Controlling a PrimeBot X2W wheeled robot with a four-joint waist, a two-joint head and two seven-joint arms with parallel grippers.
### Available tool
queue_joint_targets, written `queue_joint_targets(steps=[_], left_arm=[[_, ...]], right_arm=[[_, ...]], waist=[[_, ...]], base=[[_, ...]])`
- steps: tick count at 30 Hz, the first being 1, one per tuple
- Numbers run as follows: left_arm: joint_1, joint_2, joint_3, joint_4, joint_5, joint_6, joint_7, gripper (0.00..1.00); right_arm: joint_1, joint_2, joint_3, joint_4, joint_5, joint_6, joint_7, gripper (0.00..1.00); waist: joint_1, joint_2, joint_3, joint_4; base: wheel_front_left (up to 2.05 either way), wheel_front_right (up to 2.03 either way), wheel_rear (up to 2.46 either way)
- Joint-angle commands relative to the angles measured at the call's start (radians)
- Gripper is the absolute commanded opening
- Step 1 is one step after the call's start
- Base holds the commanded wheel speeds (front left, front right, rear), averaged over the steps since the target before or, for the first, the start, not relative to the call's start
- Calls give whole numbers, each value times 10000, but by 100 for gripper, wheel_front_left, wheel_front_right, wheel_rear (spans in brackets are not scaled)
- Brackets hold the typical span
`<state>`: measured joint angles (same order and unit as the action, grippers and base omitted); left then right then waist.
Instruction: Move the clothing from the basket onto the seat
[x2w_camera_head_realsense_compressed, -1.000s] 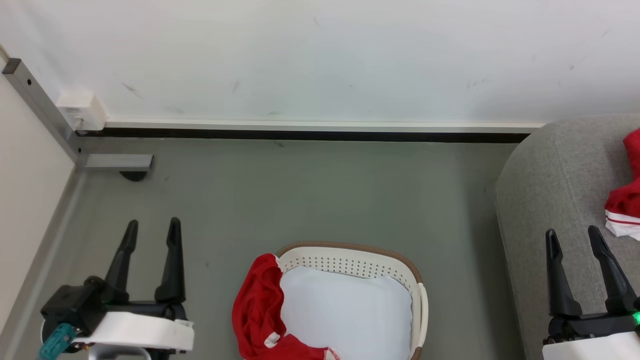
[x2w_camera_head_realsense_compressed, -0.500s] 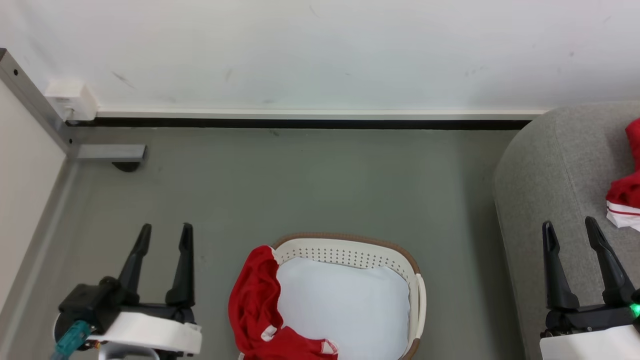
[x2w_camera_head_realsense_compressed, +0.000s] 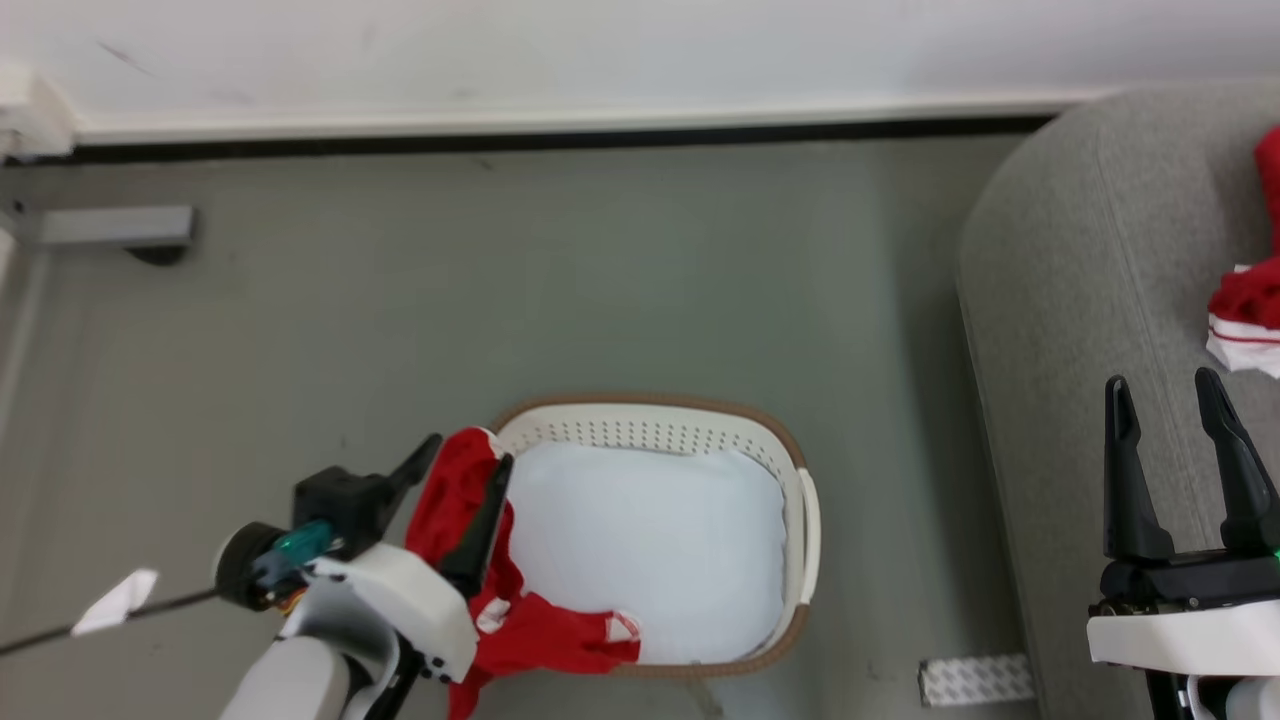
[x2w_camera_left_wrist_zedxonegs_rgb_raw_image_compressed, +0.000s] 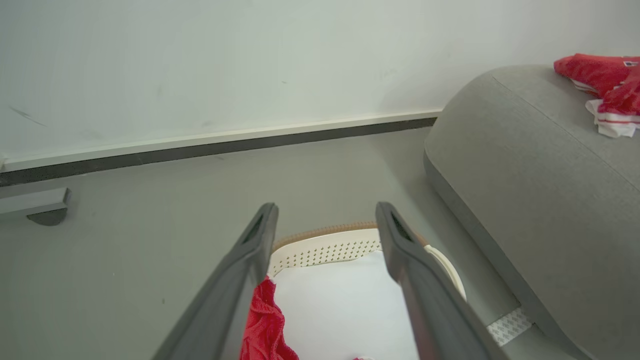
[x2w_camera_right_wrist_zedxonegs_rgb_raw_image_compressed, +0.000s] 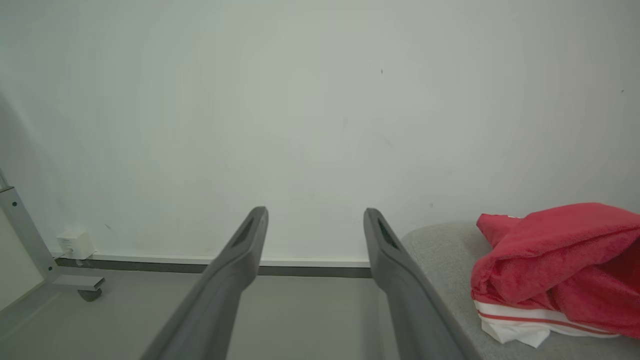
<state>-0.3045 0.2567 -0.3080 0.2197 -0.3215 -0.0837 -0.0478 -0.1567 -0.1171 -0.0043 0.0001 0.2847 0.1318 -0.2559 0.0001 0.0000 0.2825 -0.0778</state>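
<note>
Since a second ago the head camera has tipped down, so the skirting (x2w_camera_head_realsense_compressed: 560, 122) now sits near the top of the frame. The real move is my left gripper (x2w_camera_head_realsense_compressed: 472, 450), which has swung from the lower left corner in to the left end of the basket (x2w_camera_head_realsense_compressed: 650, 405). My right gripper (x2w_camera_head_realsense_compressed: 1160, 378) is parked at the lower right over the seat (x2w_camera_head_realsense_compressed: 1060, 300), jaws spread wide and empty.

The clothing (x2w_camera_head_realsense_compressed: 540, 632) left to fetch is draped over the basket's left rim and trails along its near edge, lower centre of the frame. Another red garment (x2w_camera_head_realsense_compressed: 1240, 300) already lies on the seat at the right edge.

To do this step well, I judge I should drop the left fingers lower and deeper into the bunched fabric before closing. They need to take a thick fold, not just the hem, and stay clear of the white lining (x2w_camera_head_realsense_compressed: 650, 540) and the brown rim.

The left jaws stand fully apart with one finger on each side of the red cloth at the rim. They grip nothing yet. Whether a finger brushes the fabric I cannot tell; the left wrist view shows red just beside the inner edge of one finger.
</note>
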Motion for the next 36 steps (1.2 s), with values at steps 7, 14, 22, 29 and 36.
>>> queue_joint_targets(steps=[7, 14, 22, 29, 36], left_arm=[[-1313, 429, -1657, 1616, 297, -419, 1903, 100], [-2395, 917, -3234, 2766, -442, -470, 3744, 100], [-3526, 1710, -4636, 3609, -1373, -474, 5006, 100], [-4430, 2108, -5222, 4491, -2025, -475, 5904, 100], [-5161, 2428, -5450, 5443, -1864, -471, 6761, 100]], right_arm=[[-569, 298, -10, 130, 46, -18, -90, 100], [-1102, 520, 151, 83, 125, -18, -94, 100], [-1384, 671, 229, 61, 347, -18, -96, 100], [-1639, 678, 420, 71, 754, -18, -97, 100], [-1790, 675, 563, 95, 1077, -18, -97, 100]], waist=[[-1, 0, 1502, -930], [-1, 0, 2400, -1674], [-1, 0, 3271, -2436], [-1, 0, 3990, -2934], [-1, 0, 4525, -3329]], base=[[0, 0, 0], [0, 0, 0], [0, 0, 0], [0, 0, 0], [0, 0, 0]])
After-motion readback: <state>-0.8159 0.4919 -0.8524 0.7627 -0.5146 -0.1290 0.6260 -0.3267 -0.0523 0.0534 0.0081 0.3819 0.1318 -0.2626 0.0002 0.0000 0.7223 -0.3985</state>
